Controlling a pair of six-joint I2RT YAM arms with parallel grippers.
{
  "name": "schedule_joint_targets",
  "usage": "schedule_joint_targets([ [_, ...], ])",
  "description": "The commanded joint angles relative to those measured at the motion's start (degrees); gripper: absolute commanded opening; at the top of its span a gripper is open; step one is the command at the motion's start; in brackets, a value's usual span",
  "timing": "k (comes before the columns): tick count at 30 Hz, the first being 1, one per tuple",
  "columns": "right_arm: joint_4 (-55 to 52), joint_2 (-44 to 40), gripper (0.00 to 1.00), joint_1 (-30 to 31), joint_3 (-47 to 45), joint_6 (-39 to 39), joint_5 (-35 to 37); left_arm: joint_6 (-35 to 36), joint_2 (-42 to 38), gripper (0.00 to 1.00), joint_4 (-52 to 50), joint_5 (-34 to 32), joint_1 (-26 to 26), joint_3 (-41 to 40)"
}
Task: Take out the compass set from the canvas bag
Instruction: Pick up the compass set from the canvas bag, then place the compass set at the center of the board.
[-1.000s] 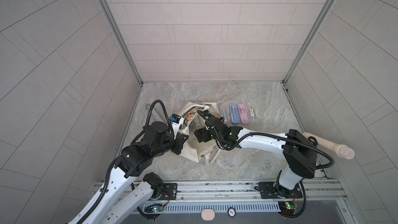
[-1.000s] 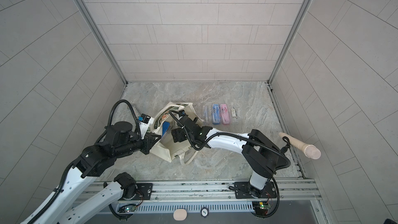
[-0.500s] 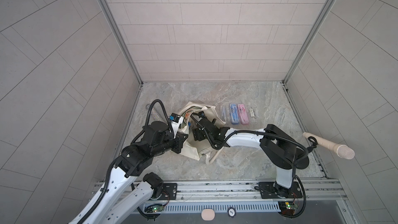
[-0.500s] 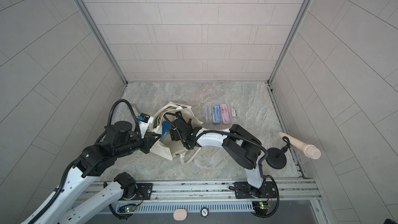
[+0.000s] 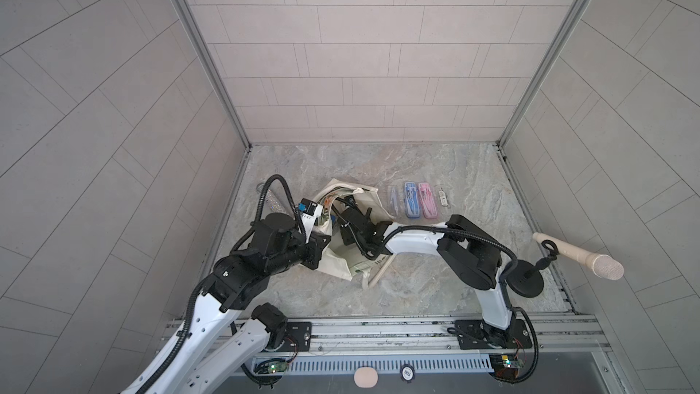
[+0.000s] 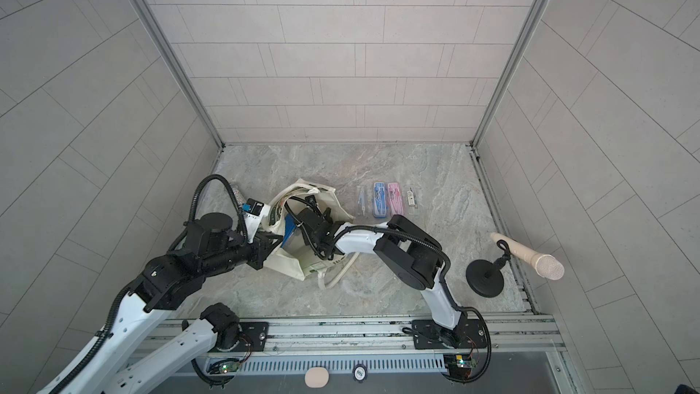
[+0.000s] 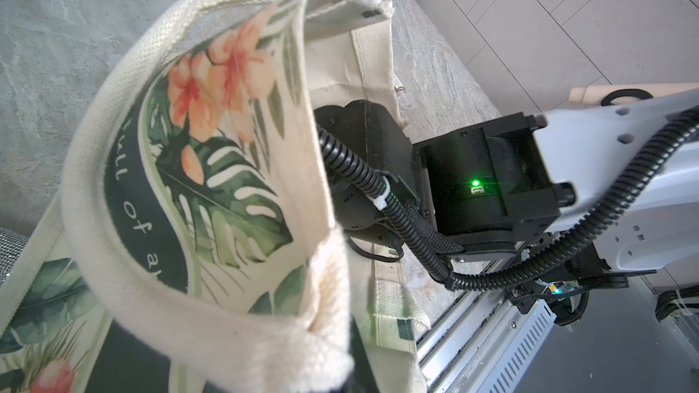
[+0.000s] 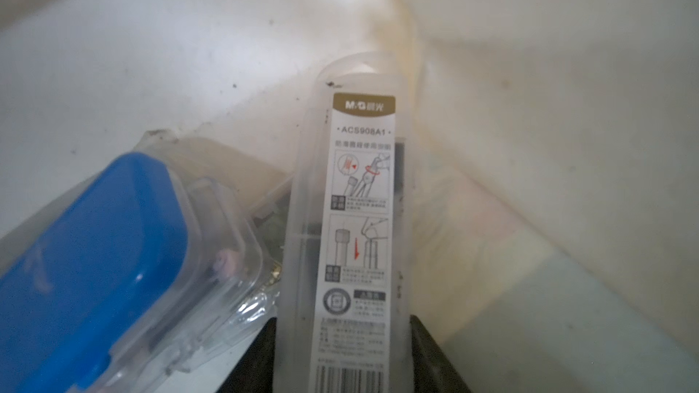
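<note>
**Tiled booth, marble desk: compass set pinched inside the bag**

Grey tiled walls close round a marble desk [image 5: 454,168]. Near its middle slumps the canvas bag [image 5: 337,265]. The left claw [image 5: 321,250] is closed at the bag's rim and seems to hold that printed edge up, though cloth hides its fingers in the wrist view. The right arm reaches in through the bag's mouth. Deep inside, the right claw [image 8: 342,321] has the compass set [image 8: 355,221], a clear case with a white label, between its two dark fingers, one pressed against each long side. A blue-lidded case [image 8: 94,258] lies just beside it.

Out on the desk, a microphone [image 5: 583,259] leans on a black stand [image 5: 526,282] at the right edge. Four slim cases [image 5: 410,204] lie in a row just right of the bag. A glittery object [image 5: 271,198] peeks from behind the left arm.

Against a second ago, the right elbow has folded in nearer the bag, uncovering the stand's base. The bag and the left arm have not shifted.
</note>
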Motion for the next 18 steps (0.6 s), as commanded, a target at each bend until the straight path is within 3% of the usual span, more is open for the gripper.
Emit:
schedule_joint_targets([
  [1,-3.7,0.3,0.38,-0.2,0.0,-0.9,-0.8,0.8,-0.3,0.00,0.1,1.1,-0.1,-0.7],
  [10,-2.5,-11.1,0.37,-0.2,-5.0,-6.6,-6.2,0.7,-0.5,0.00,-0.1,0.4,-0.1,-0.5],
  [18,-8.2,-31.7,0.37,0.0,-14.3,-5.1,-12.3,0.8,-0.3,0.00,-0.2,0.4,-0.1,-0.6],
])
